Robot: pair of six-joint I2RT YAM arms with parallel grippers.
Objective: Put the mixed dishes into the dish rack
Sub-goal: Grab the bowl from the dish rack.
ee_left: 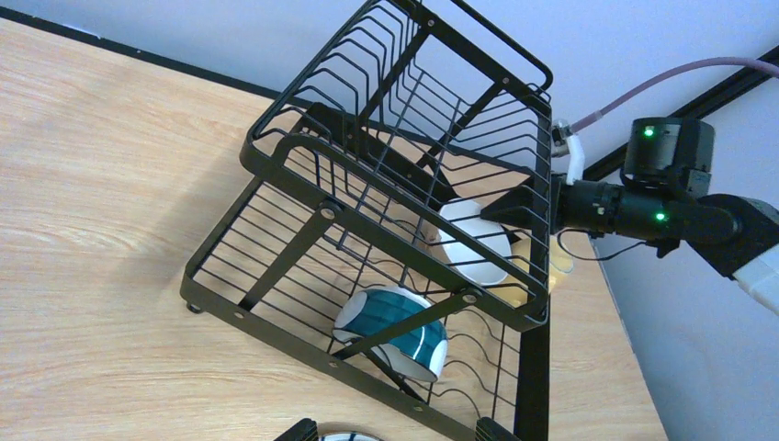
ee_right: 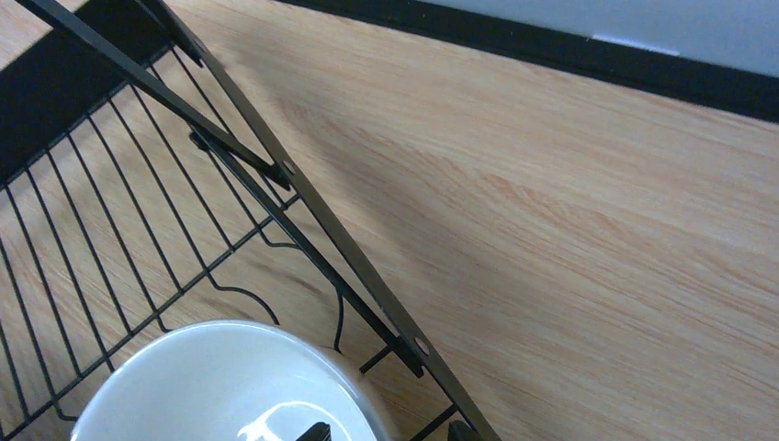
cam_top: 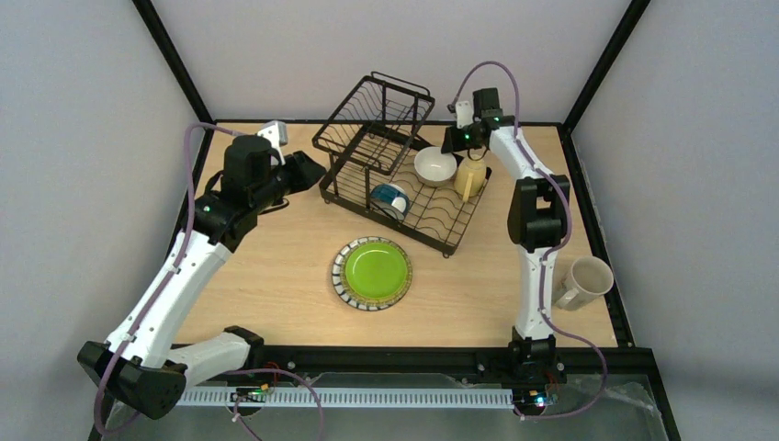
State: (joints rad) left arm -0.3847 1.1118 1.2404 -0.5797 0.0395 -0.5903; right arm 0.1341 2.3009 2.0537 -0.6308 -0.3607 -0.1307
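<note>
Open bench left of the plate and between plate and rack, tall basket walling the rack's back left, white bowl, blue bowl and yellow mug crowding the tray, right arm between rack and cream mug

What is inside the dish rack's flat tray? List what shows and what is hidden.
The dish rack tray holds a white bowl, a blue-outside bowl and a yellow mug. The mug's top is partly hidden behind the right claw.
</note>
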